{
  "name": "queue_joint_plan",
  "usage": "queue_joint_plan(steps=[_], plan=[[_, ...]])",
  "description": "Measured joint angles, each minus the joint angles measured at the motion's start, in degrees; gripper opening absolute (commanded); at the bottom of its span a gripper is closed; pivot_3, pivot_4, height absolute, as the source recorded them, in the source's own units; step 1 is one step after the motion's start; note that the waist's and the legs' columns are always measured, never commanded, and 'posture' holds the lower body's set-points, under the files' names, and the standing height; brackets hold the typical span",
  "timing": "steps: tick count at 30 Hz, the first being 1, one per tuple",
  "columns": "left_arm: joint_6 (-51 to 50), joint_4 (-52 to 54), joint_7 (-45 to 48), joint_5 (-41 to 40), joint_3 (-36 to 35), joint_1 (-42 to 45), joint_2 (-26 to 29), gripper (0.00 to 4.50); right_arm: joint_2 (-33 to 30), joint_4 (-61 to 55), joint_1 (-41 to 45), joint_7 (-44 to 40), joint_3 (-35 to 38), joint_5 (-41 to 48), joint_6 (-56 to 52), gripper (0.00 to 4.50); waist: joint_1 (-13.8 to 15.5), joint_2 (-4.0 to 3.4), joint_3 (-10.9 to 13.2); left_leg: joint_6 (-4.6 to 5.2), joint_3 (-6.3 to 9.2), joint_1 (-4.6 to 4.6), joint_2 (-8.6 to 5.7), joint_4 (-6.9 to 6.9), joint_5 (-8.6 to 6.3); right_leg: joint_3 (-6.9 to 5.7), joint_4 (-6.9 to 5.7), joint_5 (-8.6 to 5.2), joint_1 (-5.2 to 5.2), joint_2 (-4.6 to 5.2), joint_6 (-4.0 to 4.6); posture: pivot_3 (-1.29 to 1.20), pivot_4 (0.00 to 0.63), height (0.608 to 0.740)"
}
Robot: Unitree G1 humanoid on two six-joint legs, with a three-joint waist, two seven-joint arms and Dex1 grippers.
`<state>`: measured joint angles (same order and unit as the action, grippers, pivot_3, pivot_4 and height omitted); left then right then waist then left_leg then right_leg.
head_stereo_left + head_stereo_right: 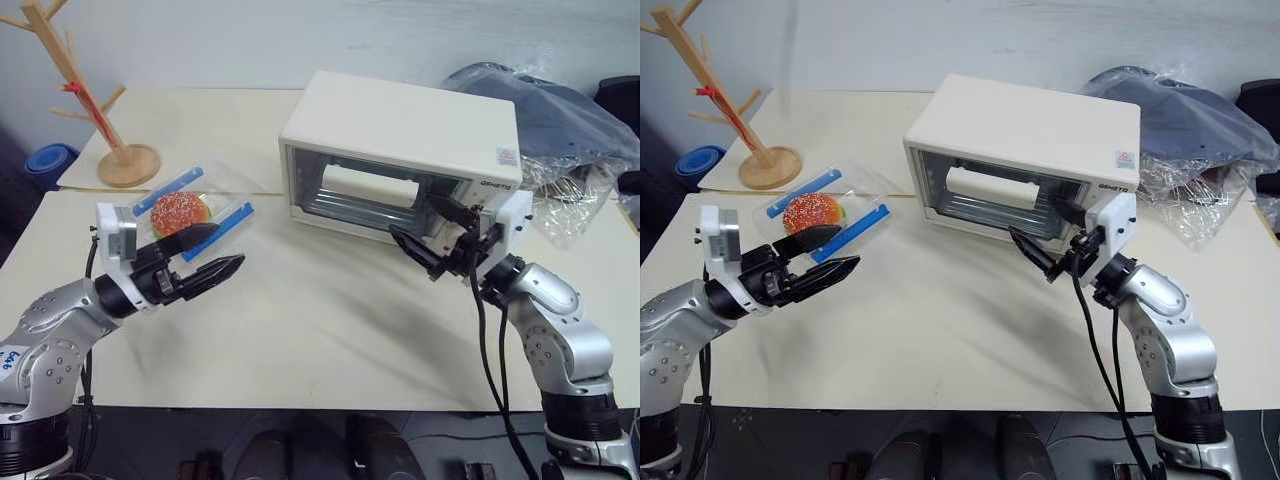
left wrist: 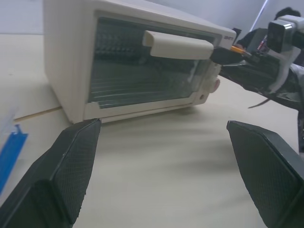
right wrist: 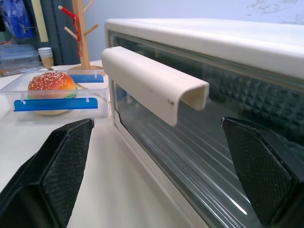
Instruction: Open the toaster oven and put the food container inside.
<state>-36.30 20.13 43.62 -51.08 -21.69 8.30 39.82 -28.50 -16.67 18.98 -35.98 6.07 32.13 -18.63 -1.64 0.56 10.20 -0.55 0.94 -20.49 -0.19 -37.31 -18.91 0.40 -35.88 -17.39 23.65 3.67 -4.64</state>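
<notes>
Cream table [image 1: 330,330] against pale wall [image 1: 300,40], wooden mug tree [image 1: 85,100]

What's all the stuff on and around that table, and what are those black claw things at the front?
Toaster oven: one, cream-white, glass door shut, at the middle of the table toward the back.
Food container: one, clear with blue clips, a toy burger inside, on the table to the left of the oven.
Wooden rack: one, tan with branch-like pegs, on a round base at the back left.
Plastic bag: one, clear over something dark, at the back right.
Blue tub: one, beyond the table's left edge.
Table: one, cream.
Left pincer: one, black, open, just in front of the container.
Right pincer: one, black, open, close to the oven's door handle.
</notes>
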Motion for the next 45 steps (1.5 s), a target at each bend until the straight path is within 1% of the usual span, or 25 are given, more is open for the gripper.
queue_joint_plan(steps=[4,8,11,16,21,23,24,27,29,32,35,38,39,42,45], plan=[[0.3,0.3,0.1,0.8,0.3,-2.5,-0.7,4.5,0.6,-2.2,0.6,-2.0,-2.4,1.0,-1.6,4.48,0.0,0.0,0.0,-0.03,0.01,0.03,0.05,0.04,0.02,0.0,-0.06,0.0,0.03,-0.08,0.01,0.0,0.15,0.74],[1.6,-0.1,0.1,2.1,0.4,-2.2,-0.8,4.5,-1.4,-4.2,-2.8,-5.6,-3.5,0.9,-1.6,4.48,0.2,0.0,0.0,-0.01,0.0,0.01,0.03,0.01,0.01,0.0,-0.01,0.0,0.01,-0.05,0.01,0.0,0.15,0.74],[2.4,-2.0,0.1,3.3,0.6,0.1,-0.8,3.97,-4.1,-5.8,-6.5,-9.9,-4.5,-0.4,-0.2,4.5,0.2,0.01,0.0,0.0,0.01,0.0,0.02,-0.01,0.0,-0.01,0.0,0.0,0.01,-0.05,0.0,0.0,0.15,0.74],[4.4,-6.9,-0.2,6.0,2.3,7.5,-1.1,2.43,-5.3,-5.7,-9.7,-14.1,-5.9,-4.8,5.3,4.5,0.2,0.01,0.0,0.0,-0.02,0.03,-0.01,-0.03,0.02,-0.02,-0.07,0.0,-0.01,-0.07,0.0,0.0,0.15,0.74],[9.2,-17.4,0.5,14.3,10.2,20.2,-3.6,0.9,-5.4,-5.3,-10.5,-15.7,-6.2,-7.9,8.1,4.5,0.3,0.03,0.0,-0.04,-0.04,0.02,-0.04,-0.09,0.05,-0.04,-0.08,0.01,0.0,-0.14,-0.03,0.0,0.15,0.74],[10.9,-21.2,1.8,16.5,12.7,24.1,-4.6,0.25,-5.4,-5.3,-10.5,-16.0,-6.3,-8.3,8.8,4.5,0.0,0.03,0.0,-0.22,-0.11,0.01,-0.02,-0.07,0.14,0.01,-0.1,0.02,0.02,-0.17,-0.03,0.0,0.15,0.74],[11.9,-23.3,2.7,17.8,13.8,26.1,-5.2,0.02,-5.4,-5.3,-10.5,-16.2,-6.3,-8.5,8.9,4.5,0.0,0.03,0.0,-0.28,-0.12,0.01,-0.01,-0.08,0.18,0.01,-0.1,0.02,0.02,-0.18,-0.03,0.0,0.15,0.74],[14.7,-30.1,5.5,21.9,17.6,31.7,-6.6,0.02,-5.4,-4.9,-10.4,-16.7,-6.2,-9.0,9.4,4.5,0.1,0.04,0.0,-0.36,-0.12,-0.02,-0.01,-0.09,0.25,-0.02,-0.1,0.02,0.03,-0.2,-0.04,0.0,0.15,0.74],[16.6,-33.0,8.1,24.3,20.0,33.6,-7.0,0.02,-5.4,-4.9,-10.5,-16.8,-6.2,-9.4,9.8,4.5,0.1,0.04,0.0,-0.34,-0.16,-0.02,-0.01,-0.09,0.26,-0.01,-0.12,0.03,0.03,-0.2,-0.05,0.0,0.15,0.74],[19.9,-35.2,11.5,27.4,22.1,34.2,-7.1,0.02,-5.4,-4.7,-12.8,-16.9,-5.7,-9.5,10.5,4.5,0.3,0.04,0.0,-0.33,-0.13,-0.05,-0.01,-0.09,0.26,0.0,-0.13,0.03,0.02,-0.18,-0.06,0.0,0.15,0.74],[21.4,-35.1,14.5,29.3,24.0,33.4,-7.0,0.02,-5.5,-5.5,-18.4,-17.1,-4.5,-8.7,11.1,4.5,1.2,0.04,0.0,-0.28,-0.12,-0.13,-0.03,-0.15,0.24,0.0,-0.12,0.05,0.03,-0.16,-0.1,0.0,0.15,0.74],[22.2,-33.6,15.7,31.0,25.1,30.5,-6.9,0.02,-6.3,-7.3,-27.3,-18.0,0.1,-6.4,11.1,4.5,2.2,0.04,0.0,-0.14,-0.08,-0.27,-0.04,-0.33,0.16,-0.02,-0.08,0.07,0.01,-0.13,-0.15,0.0,0.15,0.74],[22.2,-33.4,15.8,31.2,25.1,29.9,-6.8,0.02,-6.5,-7.3,-28.7,-18.1,0.9,-6.1,11.1,4.5,2.3,0.04,0.0,-0.12,-0.09,-0.27,-0.04,-0.38,0.15,-0.01,-0.08,0.08,0.01,-0.13,-0.17,0.0,0.15,0.74],[22.0,-31.3,15.1,33.0,26.1,26.6,-7.4,0.02,-7.5,-7.4,-36.3,-19.5,8.1,-5.1,13.0,4.5,2.7,0.03,0.0,0.27,-0.1,-0.35,-0.07,-0.68,-0.07,0.04,-0.03,0.15,-0.06,-0.1,-0.29,0.0,0.15,0.74],[21.4,-30.4,12.9,34.6,27.3,23.9,-9.3,0.02,-7.6,-6.9,-38.1,-20.4,13.3,-3.6,15.5,4.5,2.6,0.09,0.1,0.36,-0.12,-0.16,-0.07,-0.79,-0.12,0.09,-0.02,0.19,-0.21,-0.09,-0.35,0.0,0.15,0.74]])
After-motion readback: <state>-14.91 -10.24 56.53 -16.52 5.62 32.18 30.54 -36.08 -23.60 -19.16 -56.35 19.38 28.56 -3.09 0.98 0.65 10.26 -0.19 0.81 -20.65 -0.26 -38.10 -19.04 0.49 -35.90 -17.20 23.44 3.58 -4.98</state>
